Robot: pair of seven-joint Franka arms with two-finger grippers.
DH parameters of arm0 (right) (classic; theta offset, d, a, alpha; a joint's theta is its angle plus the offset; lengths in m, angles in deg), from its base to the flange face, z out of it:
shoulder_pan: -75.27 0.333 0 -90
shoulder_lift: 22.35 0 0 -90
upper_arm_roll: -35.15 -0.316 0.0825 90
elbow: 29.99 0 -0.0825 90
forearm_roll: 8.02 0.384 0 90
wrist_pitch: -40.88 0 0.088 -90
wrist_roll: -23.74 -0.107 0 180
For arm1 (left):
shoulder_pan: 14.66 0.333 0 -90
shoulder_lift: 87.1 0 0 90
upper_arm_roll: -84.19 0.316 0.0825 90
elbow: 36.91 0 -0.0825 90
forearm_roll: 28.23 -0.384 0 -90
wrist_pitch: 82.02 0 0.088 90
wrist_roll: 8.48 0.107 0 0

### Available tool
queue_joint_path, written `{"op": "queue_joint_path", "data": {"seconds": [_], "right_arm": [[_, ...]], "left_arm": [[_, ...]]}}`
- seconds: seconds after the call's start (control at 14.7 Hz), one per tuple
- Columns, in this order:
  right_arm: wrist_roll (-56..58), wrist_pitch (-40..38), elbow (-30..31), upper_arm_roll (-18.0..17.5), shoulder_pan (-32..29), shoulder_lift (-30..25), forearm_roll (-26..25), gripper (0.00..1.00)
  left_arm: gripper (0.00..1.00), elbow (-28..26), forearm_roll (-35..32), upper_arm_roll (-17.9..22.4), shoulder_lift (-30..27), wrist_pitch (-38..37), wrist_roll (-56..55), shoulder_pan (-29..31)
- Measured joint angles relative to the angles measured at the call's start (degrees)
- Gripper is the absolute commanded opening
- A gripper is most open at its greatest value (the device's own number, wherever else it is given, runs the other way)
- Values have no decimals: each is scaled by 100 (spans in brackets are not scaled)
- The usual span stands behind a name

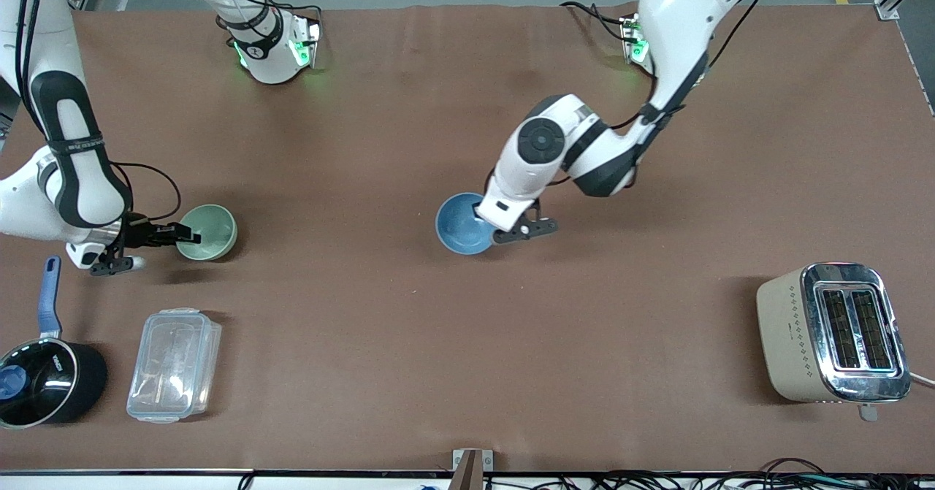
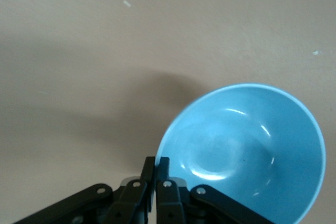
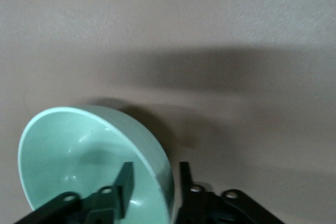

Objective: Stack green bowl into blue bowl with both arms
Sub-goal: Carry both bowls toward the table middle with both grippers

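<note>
The green bowl point(image 1: 210, 231) sits on the brown table toward the right arm's end. My right gripper point(image 1: 187, 236) is open and straddles its rim: in the right wrist view point(image 3: 156, 179) one finger point(image 3: 125, 183) is inside the green bowl point(image 3: 68, 156) and the other is outside its wall. The blue bowl point(image 1: 462, 223) is near the table's middle. My left gripper point(image 1: 488, 226) is shut on its rim. In the left wrist view point(image 2: 156, 167) the fingers pinch the edge of the blue bowl point(image 2: 247, 150), which looks tilted.
A black saucepan with a blue handle point(image 1: 42, 379) and a clear plastic container point(image 1: 174, 364) stand nearer the front camera than the green bowl. A beige toaster point(image 1: 833, 333) stands toward the left arm's end, near the front edge.
</note>
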Motion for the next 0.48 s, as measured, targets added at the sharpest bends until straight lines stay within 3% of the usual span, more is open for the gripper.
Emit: {"op": "queue_joint_path", "data": {"seconds": [0.14, 0.2, 0.27, 0.34, 0.48], "right_arm": [[14, -87, 2, -10, 47, -27, 13, 1], [-23, -116, -6, -12, 92, -87, 29, 1], [-157, -124, -17, -12, 146, -199, 32, 1], [-361, -140, -29, -15, 205, -345, 32, 1], [-862, -379, -44, -19, 368, -737, 24, 1]], "left_arm": [[14, 109, -310, 2, 306, 258, -325, -183], [30, 192, -378, 2, 415, 277, -360, -210], [60, 263, -408, 4, 493, 279, -360, -211], [99, 308, -424, 10, 538, 279, -359, -210], [100, 371, -593, 17, 559, 279, -355, -208]]}}
